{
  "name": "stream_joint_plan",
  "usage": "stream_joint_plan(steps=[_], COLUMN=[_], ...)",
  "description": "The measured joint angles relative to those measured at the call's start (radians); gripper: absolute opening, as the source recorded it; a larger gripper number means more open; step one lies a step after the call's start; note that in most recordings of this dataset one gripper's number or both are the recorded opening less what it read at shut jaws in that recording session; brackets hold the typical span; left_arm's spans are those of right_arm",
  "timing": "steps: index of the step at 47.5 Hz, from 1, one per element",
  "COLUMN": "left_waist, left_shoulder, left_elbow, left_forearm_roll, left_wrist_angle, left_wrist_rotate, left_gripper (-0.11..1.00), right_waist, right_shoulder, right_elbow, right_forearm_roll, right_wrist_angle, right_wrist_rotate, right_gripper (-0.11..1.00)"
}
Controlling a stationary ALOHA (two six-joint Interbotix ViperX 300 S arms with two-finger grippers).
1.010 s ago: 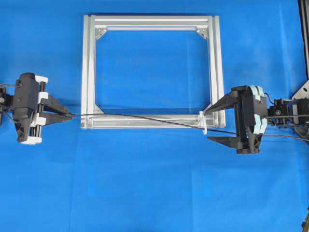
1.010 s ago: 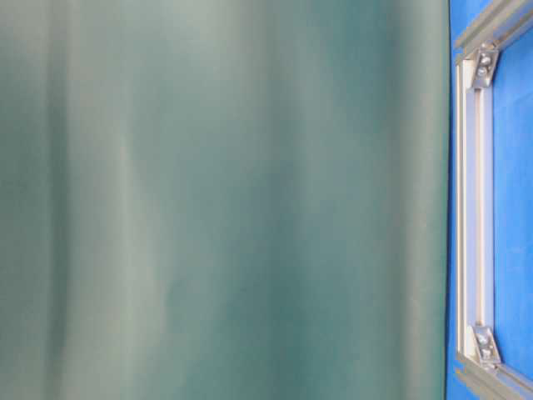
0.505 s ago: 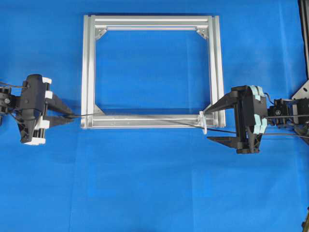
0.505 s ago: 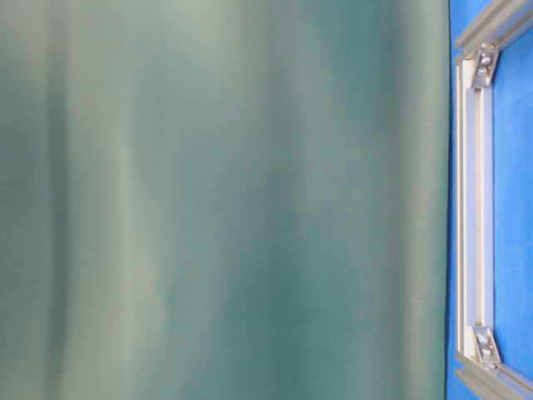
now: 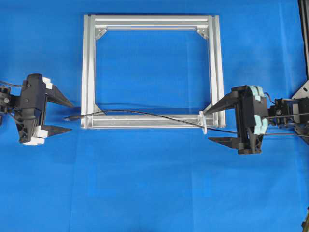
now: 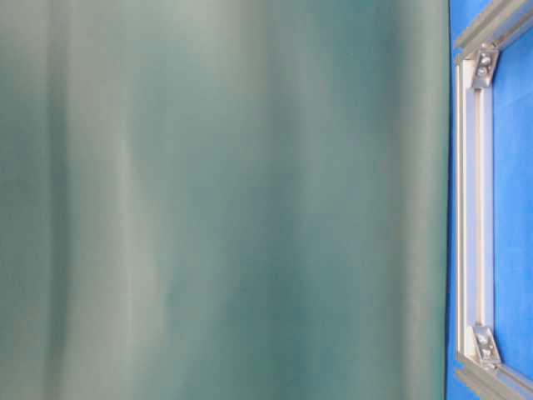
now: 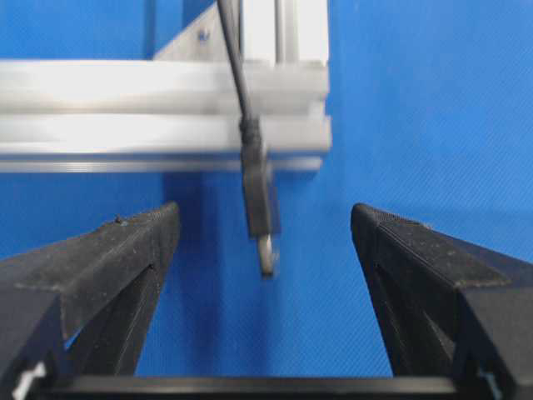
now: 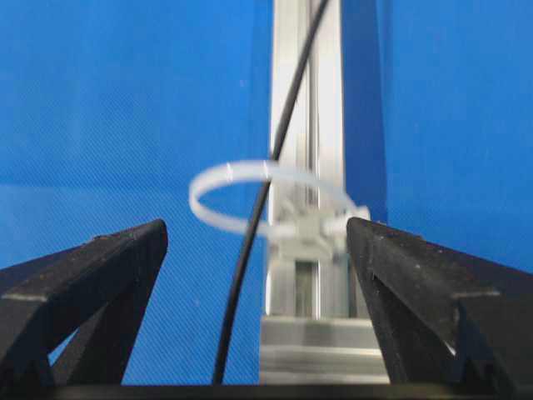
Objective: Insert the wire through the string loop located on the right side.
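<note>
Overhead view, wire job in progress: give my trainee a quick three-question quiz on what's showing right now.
1. True or false: the wire passes through the string loop.
2. Where does the wire's plug lie? A) clamped in the left end effector B) free between its open jaws C) inside the frame
3. Fill in: the right end effector is ____ (open/shut).

Key: 1 true; 2 B; 3 open.
</note>
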Motion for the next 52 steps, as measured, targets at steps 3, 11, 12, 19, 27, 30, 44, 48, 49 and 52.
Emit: stream_joint_plan(steps=[3, 11, 12, 19, 27, 30, 44, 48, 49, 52], left_waist=[0.0, -0.002, 0.0, 0.005, 0.014, 0.015, 0.017, 0.017, 0.015, 0.017], left_shoulder=[-0.04, -0.133, -0.143, -0.199, -0.224, -0.222, -0.222, -0.222, -0.222, -0.222], left_elbow=[-0.014, -0.052, -0.057, -0.074, -0.075, -0.074, -0.074, -0.074, -0.074, -0.074], left_forearm_roll=[0.0, 0.0, 0.0, 0.0, 0.0, 0.0, 0.0, 0.0, 0.0, 0.0], left_wrist_angle=[0.021, 0.075, 0.08, 0.101, 0.103, 0.104, 0.104, 0.104, 0.106, 0.106], left_wrist_rotate=[0.009, 0.014, 0.014, 0.014, 0.014, 0.014, 0.014, 0.014, 0.014, 0.014], left_gripper=[0.79, 0.79, 0.79, 0.79, 0.79, 0.79, 0.79, 0.79, 0.79, 0.79], right_waist=[0.0, -0.018, -0.021, -0.043, -0.046, -0.046, -0.046, -0.048, -0.048, -0.049], right_shoulder=[-0.041, -0.166, -0.181, -0.247, -0.268, -0.268, -0.265, -0.265, -0.265, -0.264], right_elbow=[-0.006, -0.017, -0.018, -0.021, -0.023, -0.021, -0.023, -0.023, -0.023, -0.023], right_forearm_roll=[0.0, 0.0, 0.0, 0.0, -0.002, -0.002, -0.003, -0.003, -0.003, -0.002], right_wrist_angle=[0.034, 0.12, 0.13, 0.178, 0.195, 0.193, 0.195, 0.195, 0.195, 0.195], right_wrist_rotate=[-0.018, -0.049, -0.052, -0.057, -0.069, -0.071, -0.072, -0.072, -0.072, -0.072], right_gripper=[0.94, 0.94, 0.94, 0.94, 0.94, 0.94, 0.94, 0.94, 0.94, 0.94])
